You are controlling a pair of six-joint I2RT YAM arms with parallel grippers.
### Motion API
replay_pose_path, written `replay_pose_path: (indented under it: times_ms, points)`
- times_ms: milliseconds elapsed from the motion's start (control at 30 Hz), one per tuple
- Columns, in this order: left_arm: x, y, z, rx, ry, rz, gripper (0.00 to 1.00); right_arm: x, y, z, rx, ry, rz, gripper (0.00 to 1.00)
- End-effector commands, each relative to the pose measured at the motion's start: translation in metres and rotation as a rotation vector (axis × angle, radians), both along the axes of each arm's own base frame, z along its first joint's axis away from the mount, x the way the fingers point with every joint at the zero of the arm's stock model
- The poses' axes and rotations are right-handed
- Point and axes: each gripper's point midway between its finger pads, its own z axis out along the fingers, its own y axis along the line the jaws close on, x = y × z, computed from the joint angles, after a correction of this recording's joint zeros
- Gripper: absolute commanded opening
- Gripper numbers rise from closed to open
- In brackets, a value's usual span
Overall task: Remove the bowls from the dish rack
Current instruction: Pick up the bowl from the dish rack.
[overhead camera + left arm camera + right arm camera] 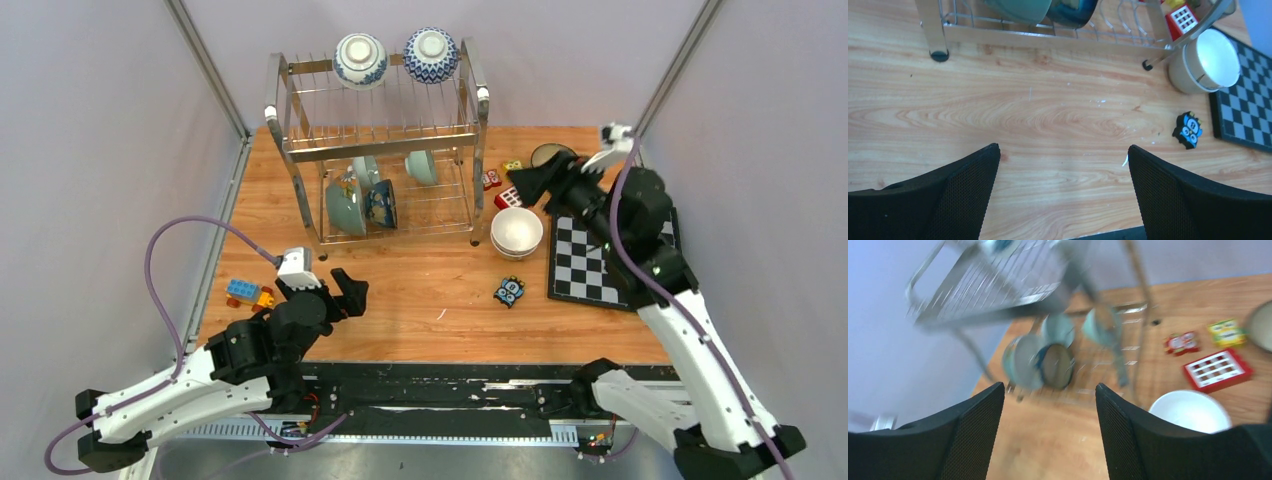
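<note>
Wooden table (430, 300), pale grey walls on three sides.

My left pincer (1063, 148) hangs low over bare wood, fingers spread wide, nothing between them. The dish rack (1048, 35) stands straight ahead of it. A cream-white bowl (1205, 62) sits ahead and to its right, just beside the chessboard (1243, 115).

My right pincer (1049, 385) is raised above the table, fingers apart, nothing between them. Ahead of it, blurred, the rack's lower tier holds celadon bowls (1023, 360) and a dark blue bowl (1057, 365) on edge. Two blue-and-white bowls (360, 58) sit on the upper tier.
</note>
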Motion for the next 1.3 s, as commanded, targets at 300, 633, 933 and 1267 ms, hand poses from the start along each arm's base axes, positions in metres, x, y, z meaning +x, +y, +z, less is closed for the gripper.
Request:
replay_pose_path:
  times_ms: [300, 633, 933, 1267]
  points:
    - [0.016, 0.001, 0.034, 0.115, -0.037, 0.053, 1.0, -0.124, 0.16, -0.155, -0.27, 0.075, 0.601, 0.66]
    - [-0.017, 0.044, -0.013, 0.116, 0.139, 0.125, 1.0, -0.051, 0.217, -0.156, -0.138, 0.095, 0.447, 0.75]
    - [-0.024, 0.041, -0.007, -0.034, 0.119, 0.089, 1.0, 0.02, 0.256, -0.177, 0.053, 0.165, 0.463, 0.64]
    - [-0.024, 0.038, -0.014, -0.012, 0.135, 0.083, 1.0, 0.065, 0.263, -0.199, 0.057, 0.202, 0.4, 0.65]
